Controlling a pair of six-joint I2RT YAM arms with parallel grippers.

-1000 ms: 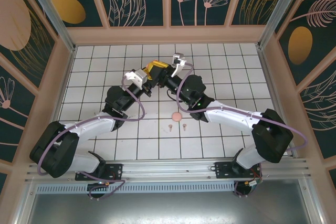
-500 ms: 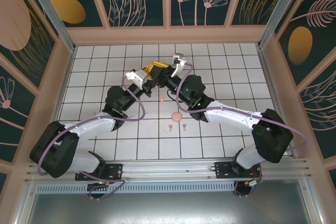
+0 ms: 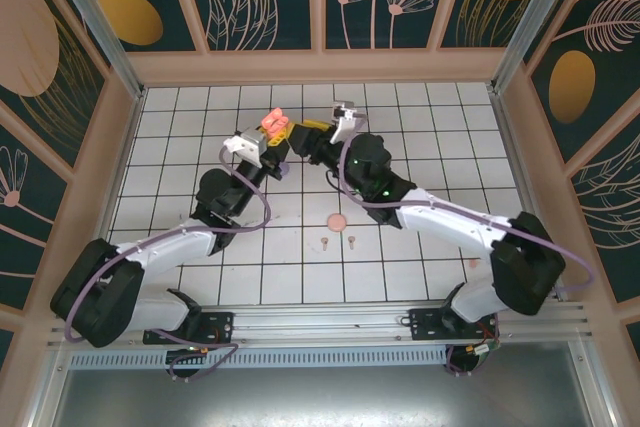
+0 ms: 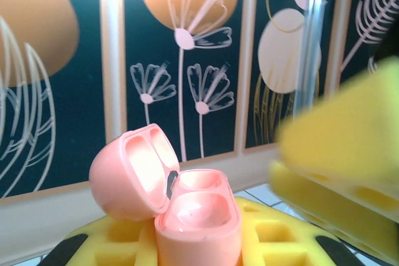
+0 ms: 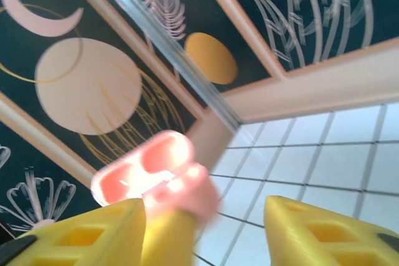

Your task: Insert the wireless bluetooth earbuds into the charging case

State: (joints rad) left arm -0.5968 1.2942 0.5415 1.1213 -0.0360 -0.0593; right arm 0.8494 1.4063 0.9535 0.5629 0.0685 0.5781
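The coral-pink charging case (image 4: 196,213) stands upright with its lid open and both wells bare, and my left gripper (image 4: 196,241) is shut on its base between yellow fingers (image 4: 280,235). From above, the case (image 3: 272,125) is raised over the far middle of the floor in the left gripper (image 3: 270,137). My right gripper (image 3: 312,134) hovers just right of it. Its yellow fingers (image 5: 330,235) are spread apart with nothing between them, and the case (image 5: 156,175) is just ahead. Two tiny pink earbuds (image 3: 324,242) (image 3: 353,240) lie on the tiles nearer the bases.
A small round pink puck (image 3: 338,220) lies on the white tiled floor (image 3: 450,147) just beyond the two earbuds. Patterned walls close in the floor at the back and on both sides. Both arms reach to the far middle, nearly touching.
The right jaws have opened and drawn slightly back from the case. The left gripper has lifted and tilted, so the open pink case now shows from above.
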